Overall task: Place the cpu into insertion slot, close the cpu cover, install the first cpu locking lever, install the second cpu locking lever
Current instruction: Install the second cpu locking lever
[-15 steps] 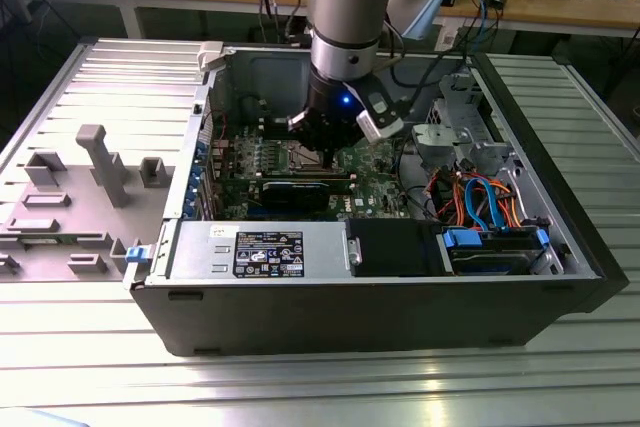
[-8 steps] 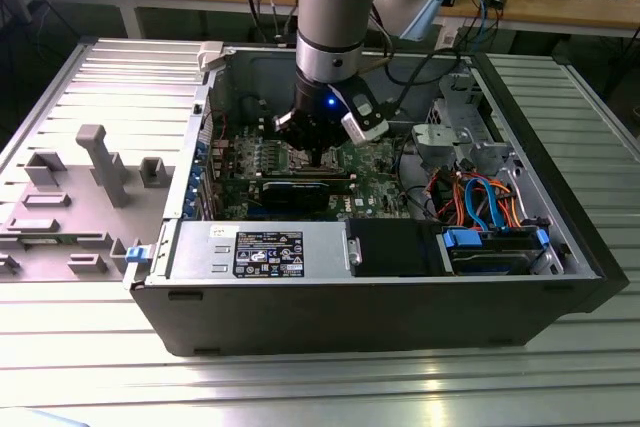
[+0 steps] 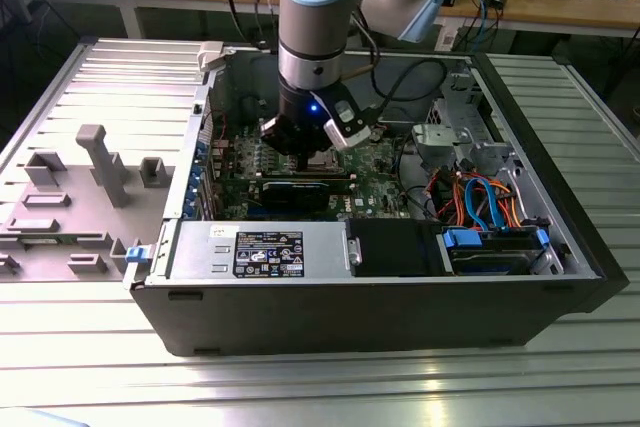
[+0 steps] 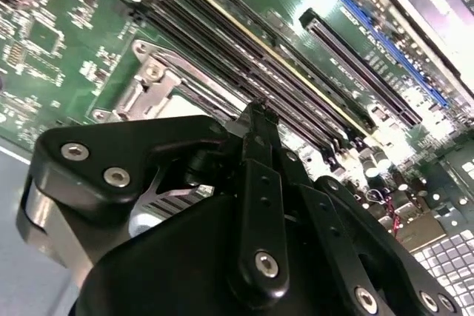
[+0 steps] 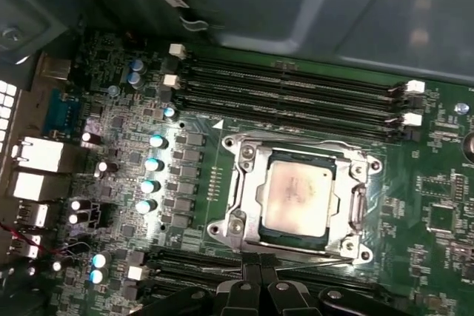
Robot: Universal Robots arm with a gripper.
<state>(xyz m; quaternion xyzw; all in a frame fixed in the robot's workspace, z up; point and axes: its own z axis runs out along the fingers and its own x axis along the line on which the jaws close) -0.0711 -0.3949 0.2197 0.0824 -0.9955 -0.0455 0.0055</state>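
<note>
A: Where's the small square silvery-grey cpu (image 5: 298, 196)?

B: Seated in the silver-bordered insertion slot (image 5: 235, 183) on the green motherboard (image 5: 437, 183), with the thin silver metal cpu cover (image 5: 354, 205) down around it.

A: And the black fingers (image 5: 261, 291)?

B: Pressed together, holding nothing, at the socket's six o'clock edge in the first wrist view; the cpu lies toward twelve.
</note>
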